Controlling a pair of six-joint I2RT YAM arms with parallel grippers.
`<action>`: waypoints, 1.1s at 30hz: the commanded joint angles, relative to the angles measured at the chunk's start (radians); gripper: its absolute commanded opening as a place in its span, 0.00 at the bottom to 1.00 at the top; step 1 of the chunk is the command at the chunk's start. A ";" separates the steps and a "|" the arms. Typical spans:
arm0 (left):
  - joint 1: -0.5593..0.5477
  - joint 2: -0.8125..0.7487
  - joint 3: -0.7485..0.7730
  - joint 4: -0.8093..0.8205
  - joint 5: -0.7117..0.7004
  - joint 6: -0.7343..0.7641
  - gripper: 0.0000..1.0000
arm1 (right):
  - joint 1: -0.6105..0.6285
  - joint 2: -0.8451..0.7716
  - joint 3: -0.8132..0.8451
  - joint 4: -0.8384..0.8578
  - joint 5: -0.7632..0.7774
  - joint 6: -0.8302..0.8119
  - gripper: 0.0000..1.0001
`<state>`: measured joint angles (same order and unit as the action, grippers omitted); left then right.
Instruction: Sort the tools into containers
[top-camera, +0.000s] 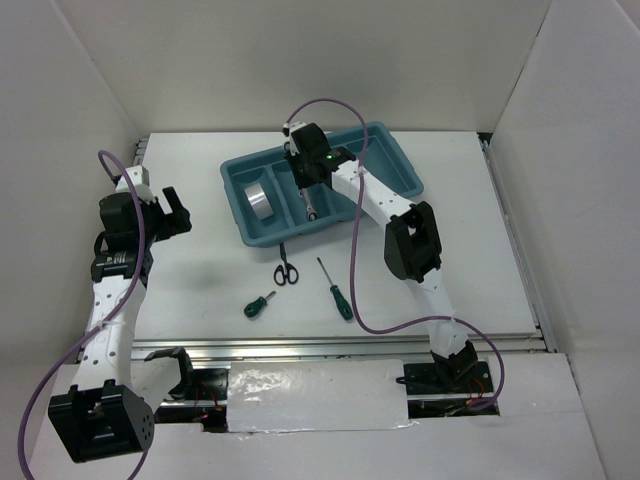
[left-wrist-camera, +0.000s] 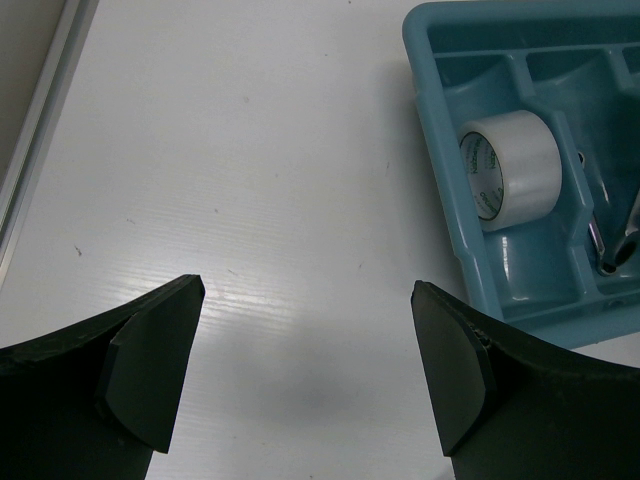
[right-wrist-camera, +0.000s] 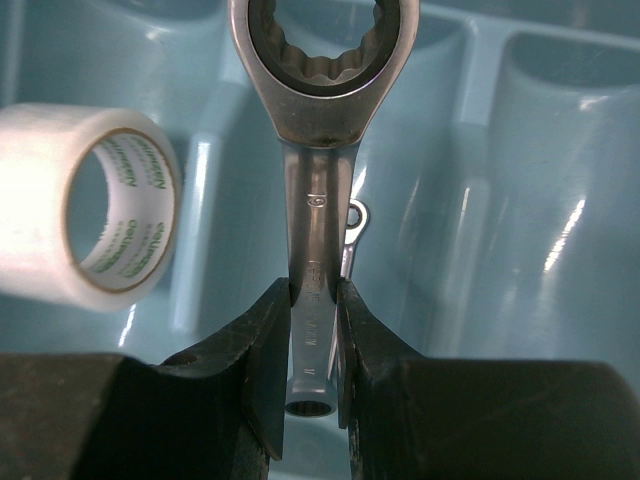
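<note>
On the near side of the tray (top-camera: 395, 152), well apart from it, the stubby screwdriver (top-camera: 258, 307) lies on the worktop (top-camera: 200, 290). The long screwdriver (top-camera: 336, 290) lies to its right. The scissors (top-camera: 286, 269) lie just beside the tray's near edge, blades pointing toward it.

Left of the tray, the left arm's fingers (left-wrist-camera: 150, 360) stand wide apart over bare worktop and hold nothing.

Inside the tray, the tape roll (top-camera: 260, 200) stands on its edge in the left end compartment. The right arm's fingers (right-wrist-camera: 262, 350) are clamped on the shank of the long wrench (right-wrist-camera: 318, 190) over the second compartment from the left, ring end pointing away from the fingers. The short wrench (right-wrist-camera: 356, 215) lies in the same compartment beneath it, mostly hidden. Whether the long wrench touches the compartment floor cannot be determined.
</note>
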<state>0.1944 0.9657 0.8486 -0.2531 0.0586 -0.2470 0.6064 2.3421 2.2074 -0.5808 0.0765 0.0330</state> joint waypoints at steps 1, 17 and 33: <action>0.005 -0.004 0.006 0.048 0.026 -0.008 0.99 | -0.010 0.012 0.087 0.079 0.014 0.019 0.18; -0.185 0.090 0.086 -0.389 0.480 0.693 0.82 | -0.060 -0.381 -0.205 -0.034 -0.153 0.119 0.67; -0.806 0.247 -0.105 -0.249 0.026 0.623 0.82 | -0.178 -0.915 -0.871 -0.011 -0.300 0.208 0.64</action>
<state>-0.5587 1.1599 0.7403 -0.5629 0.1825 0.4160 0.4324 1.4963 1.3567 -0.6064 -0.1837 0.2165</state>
